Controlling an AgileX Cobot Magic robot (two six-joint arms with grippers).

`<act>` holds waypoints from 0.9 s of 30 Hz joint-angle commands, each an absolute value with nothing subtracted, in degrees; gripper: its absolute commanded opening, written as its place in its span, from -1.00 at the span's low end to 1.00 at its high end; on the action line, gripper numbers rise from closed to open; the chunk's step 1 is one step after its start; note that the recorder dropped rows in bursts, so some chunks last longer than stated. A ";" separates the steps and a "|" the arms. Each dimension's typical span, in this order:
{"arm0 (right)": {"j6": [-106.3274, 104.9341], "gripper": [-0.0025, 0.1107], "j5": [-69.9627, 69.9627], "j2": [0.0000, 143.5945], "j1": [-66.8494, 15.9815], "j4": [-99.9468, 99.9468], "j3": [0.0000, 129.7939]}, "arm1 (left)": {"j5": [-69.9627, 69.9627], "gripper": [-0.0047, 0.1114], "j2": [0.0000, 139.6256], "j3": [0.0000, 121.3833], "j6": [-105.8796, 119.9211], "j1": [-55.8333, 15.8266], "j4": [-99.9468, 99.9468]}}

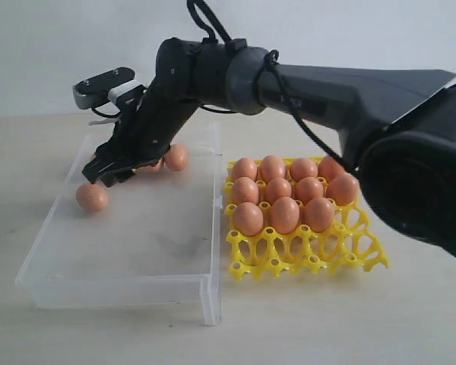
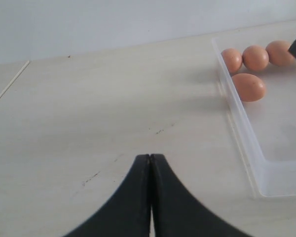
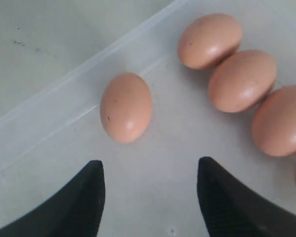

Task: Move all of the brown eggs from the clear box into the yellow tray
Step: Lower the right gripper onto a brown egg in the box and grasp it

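The exterior camera sits well above the table (image 1: 327, 327), facing the wall (image 1: 45, 46), with the clear box (image 1: 137, 236) left and the yellow tray (image 1: 308, 262) right. The left wrist camera skims the table from outside the box; the right wrist camera looks steeply down into it, close. All share the lone brown egg (image 1: 92, 197).

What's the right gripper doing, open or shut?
Open: the right gripper has its fingers wide apart over the clear box, holding nothing; an egg lies ahead.

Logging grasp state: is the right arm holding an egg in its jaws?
No, the right jaws stand open and empty over the clear box, with the nearest egg lying loose ahead of them.
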State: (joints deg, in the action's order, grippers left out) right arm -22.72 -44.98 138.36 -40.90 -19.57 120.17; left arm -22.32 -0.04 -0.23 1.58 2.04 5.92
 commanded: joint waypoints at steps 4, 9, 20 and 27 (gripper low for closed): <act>-23.09 0.02 -45.41 143.88 -41.33 -21.56 125.89 | -21.79 -0.92 0.00 0.00 1.29 1.70 5.78; -26.92 0.02 -43.07 144.89 -42.00 -25.47 127.71 | -21.79 -0.92 0.00 0.00 1.29 1.70 5.78; -31.85 0.02 -39.53 147.07 -42.60 -29.31 127.92 | -21.79 -0.92 0.00 0.00 1.29 1.70 5.78; -31.96 0.02 -33.54 149.31 -42.60 -31.17 127.92 | -21.79 -0.92 0.00 0.00 1.29 1.70 5.78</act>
State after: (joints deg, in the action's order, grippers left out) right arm -31.40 -37.21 148.94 -42.42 -29.84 127.47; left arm -22.32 -0.04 -0.23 1.58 2.04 5.92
